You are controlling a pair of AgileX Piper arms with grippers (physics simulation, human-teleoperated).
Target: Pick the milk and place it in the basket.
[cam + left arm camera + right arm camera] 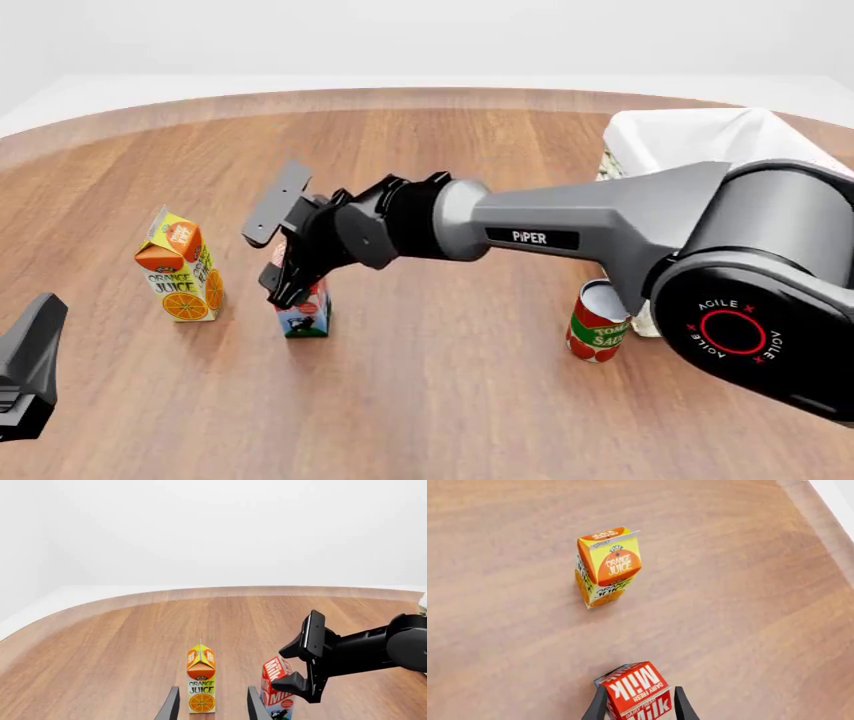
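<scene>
The milk (307,312) stands upright on the table, left of centre, red top up. Its top also shows in the right wrist view (634,690). My right gripper (283,255) reaches across from the right and hangs open just over the milk's top, one finger on each side. From the left wrist view the milk (275,672) sits partly behind the right gripper (301,665). The basket (707,140) with its white liner stands at the far right, partly hidden by the right arm. My left gripper (30,365) is low at the near left edge, open and empty.
An orange juice carton (178,270) stands upright left of the milk, straight ahead of the left gripper's fingers (172,705). A red tomato sauce can (597,325) stands in front of the basket. The table's curved far edge (400,95) runs along the back.
</scene>
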